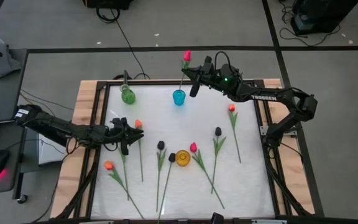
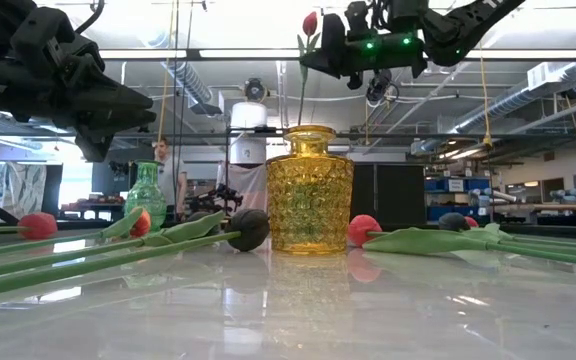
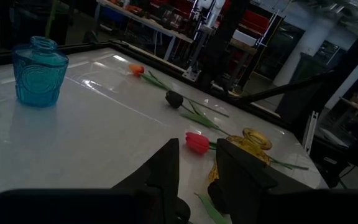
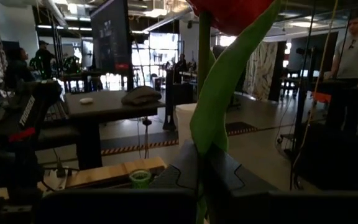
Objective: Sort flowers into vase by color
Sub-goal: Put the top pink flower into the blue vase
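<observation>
- Your table [image 1: 241, 186] was a white glossy slab in a pale wooden frame, set on grey carpet crossed with black tape lines; beyond it the low view showed an open workshop with ceiling ducts, desks and a person standing far off.
- Your right arm reached across the far edge, its gripper [image 1: 194, 76] clamped tight on the stem of a pink-red tulip [image 1: 186, 56], held upright with the bud high, the stem's lower end already in the blue vase [image 1: 178, 97] just beneath it.
- Your left arm lay along the left side, its gripper [image 1: 124, 134] well above the table beside an orange tulip [image 1: 138, 124]. Its fingers stood partly apart, and they only hovered, not pinching that stem.
- The green vase [image 1: 127, 95] stood near the far left corner, and the yellow vase [image 1: 183, 158] sat mid-table.
- The remaining flowers lay flat, stems pointing toward the near edge: another orange one [image 1: 109, 166] at left, a third orange [image 1: 232, 108] at right, black ones [image 1: 161, 145] and a pink one [image 1: 193, 147] around the yellow vase.
</observation>
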{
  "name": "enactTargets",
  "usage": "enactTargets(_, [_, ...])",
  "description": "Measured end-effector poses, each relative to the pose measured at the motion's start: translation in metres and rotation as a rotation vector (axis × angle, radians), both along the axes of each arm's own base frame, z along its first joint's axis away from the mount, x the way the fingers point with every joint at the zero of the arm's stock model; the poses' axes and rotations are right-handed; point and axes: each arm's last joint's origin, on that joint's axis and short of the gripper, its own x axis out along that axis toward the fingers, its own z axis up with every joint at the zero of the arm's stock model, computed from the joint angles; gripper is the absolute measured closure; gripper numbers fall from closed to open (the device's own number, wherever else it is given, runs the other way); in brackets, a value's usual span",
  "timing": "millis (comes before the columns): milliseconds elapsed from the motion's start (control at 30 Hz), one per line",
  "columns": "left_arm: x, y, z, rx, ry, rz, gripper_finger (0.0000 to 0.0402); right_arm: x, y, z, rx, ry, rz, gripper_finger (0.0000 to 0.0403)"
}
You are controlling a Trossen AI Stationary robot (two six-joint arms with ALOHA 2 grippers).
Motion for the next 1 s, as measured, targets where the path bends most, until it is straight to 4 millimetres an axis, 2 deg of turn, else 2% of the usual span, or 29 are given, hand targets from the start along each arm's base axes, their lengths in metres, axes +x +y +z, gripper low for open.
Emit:
enactTargets(533, [0.0,0.0,0.0,-0.001,0.0,0.0,0.0289,0.0025,0.0038,-0.0053,0.029,0.042,0.023,0.0385])
enactTargets(1000, [-0.0001,0.0,-0.0001,-0.004,-0.001,0.0,0.0289,0.0022,0.0031,-0.0054,0.031,0.041,0.004,0.0352])
